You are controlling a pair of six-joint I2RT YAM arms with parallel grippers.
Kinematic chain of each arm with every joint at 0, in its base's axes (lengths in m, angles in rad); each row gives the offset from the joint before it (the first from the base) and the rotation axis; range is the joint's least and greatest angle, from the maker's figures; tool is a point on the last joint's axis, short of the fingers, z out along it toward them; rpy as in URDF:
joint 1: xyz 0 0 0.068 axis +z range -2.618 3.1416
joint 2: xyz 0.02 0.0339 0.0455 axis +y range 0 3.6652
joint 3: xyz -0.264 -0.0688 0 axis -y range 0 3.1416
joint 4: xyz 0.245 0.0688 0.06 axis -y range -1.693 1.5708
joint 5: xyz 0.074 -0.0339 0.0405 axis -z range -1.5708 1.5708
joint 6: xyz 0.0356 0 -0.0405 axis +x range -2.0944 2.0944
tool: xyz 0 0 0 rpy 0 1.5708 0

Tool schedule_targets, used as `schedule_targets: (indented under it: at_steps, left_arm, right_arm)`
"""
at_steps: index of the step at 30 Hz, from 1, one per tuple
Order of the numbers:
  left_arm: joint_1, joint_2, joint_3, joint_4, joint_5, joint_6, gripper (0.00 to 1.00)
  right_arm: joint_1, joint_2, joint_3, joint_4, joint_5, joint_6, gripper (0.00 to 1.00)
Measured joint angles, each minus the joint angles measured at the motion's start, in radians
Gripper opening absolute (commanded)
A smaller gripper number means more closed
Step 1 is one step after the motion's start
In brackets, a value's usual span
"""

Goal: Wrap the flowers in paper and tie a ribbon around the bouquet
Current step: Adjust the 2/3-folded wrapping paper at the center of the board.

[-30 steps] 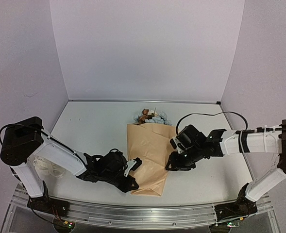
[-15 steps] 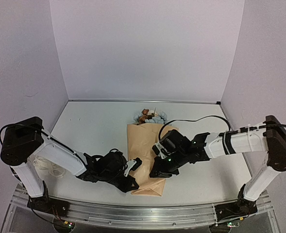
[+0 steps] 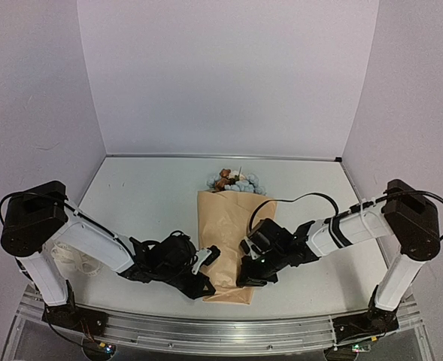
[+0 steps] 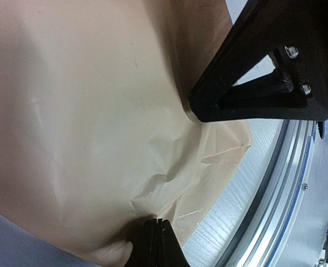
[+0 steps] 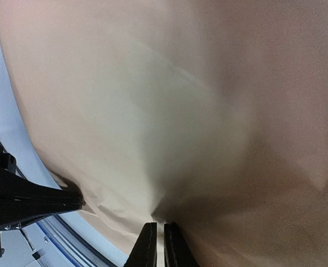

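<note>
Flowers (image 3: 233, 181) behind paper (image 3: 225, 218); left end effector (image 4: 154, 238), right end effector (image 5: 157, 240) at its near end.

A white table (image 3: 146, 203) spans the view from above. 3 plain pale lavender walls close it in: a back wall (image 3: 221, 75), a left wall (image 3: 33, 113) and a right wall (image 3: 420, 90). A grooved aluminium rail (image 3: 229, 329) runs along its near edge.

My overhead camera looks down from above and behind the arms and takes in the whole bench (image 3: 146, 203). Both wrist cameras sit very close to the paper (image 3: 225, 226). They share its near end, one from the left and one from the right.
</note>
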Motion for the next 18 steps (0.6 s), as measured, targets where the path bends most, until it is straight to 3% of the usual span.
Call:
schedule_targets:
  at_steps: [18]
  left_arm:
    - [0.001,-0.008,-0.026,0.021,0.050,-0.023,0.01]
  right_arm:
    - [-0.001,-0.015,0.043,-0.045,-0.024,-0.018,0.08]
